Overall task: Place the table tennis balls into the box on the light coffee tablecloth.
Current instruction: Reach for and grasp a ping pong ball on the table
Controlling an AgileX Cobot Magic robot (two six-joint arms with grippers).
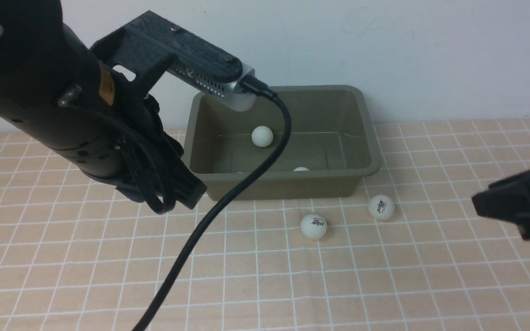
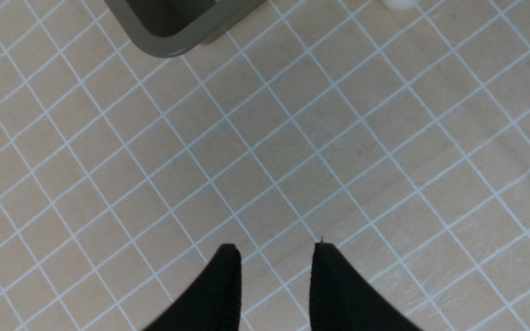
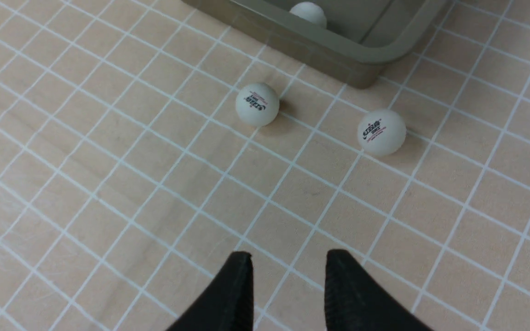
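The olive-grey box [image 1: 329, 186] stands at the back middle of the light coffee tablecloth [image 1: 384, 276]. One white ball [image 1: 262, 136] lies inside it and the top of another [image 1: 301, 169] shows over its near rim. Two logo balls [image 1: 313, 225] [image 1: 381, 207] lie on the cloth just in front of the box. My left gripper [image 1: 190, 193] [image 2: 274, 250] is open and empty over bare cloth, by the box's front left corner [image 2: 164, 43]. My right gripper [image 1: 481, 204] [image 3: 288, 259] is open and empty, a short way back from the two logo balls [image 3: 256, 104] [image 3: 381, 131].
A pale wall rises right behind the box. My left arm and its black cable [image 1: 228, 197] cross in front of the box's left half. The box's corner [image 3: 361, 55] with a ball inside [image 3: 308, 11] shows in the right wrist view.
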